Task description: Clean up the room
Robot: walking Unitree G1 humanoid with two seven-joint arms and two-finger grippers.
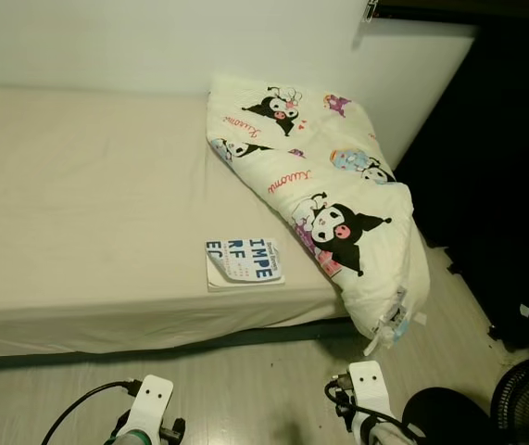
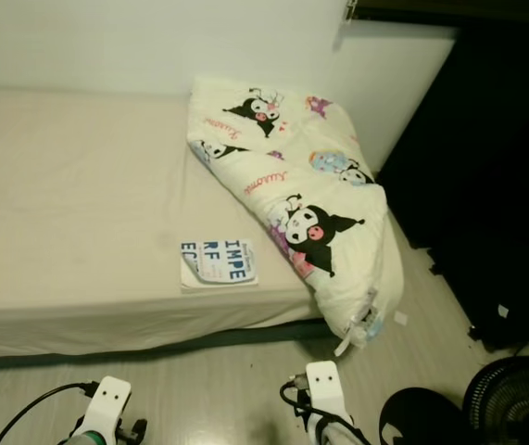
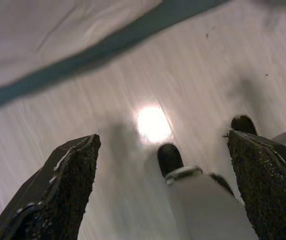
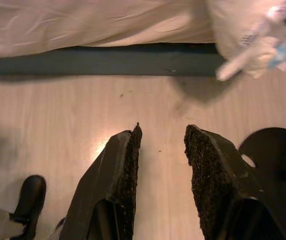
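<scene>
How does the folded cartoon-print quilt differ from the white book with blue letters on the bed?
The cream cartoon-print quilt is bulky and soft, and overhangs the mattress corner; the white book with blue letters is thin and flat, lying wholly on the sheet. The quilt is far larger. Both rest on the beige bed.

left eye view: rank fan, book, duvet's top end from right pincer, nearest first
1. Fan: on the floor, to the right of the right pincer.
2. Book: on the bed's front edge, ahead and left.
3. Duvet's top end: by the wall, farthest.

Thin white-and-blue paperback book (image 1: pixel 244 261), mid-frame on beige bed sheet (image 1: pixel 79 204), reads "IMPE / RF / EC" in lg dark letters; sm print illegible.
</scene>
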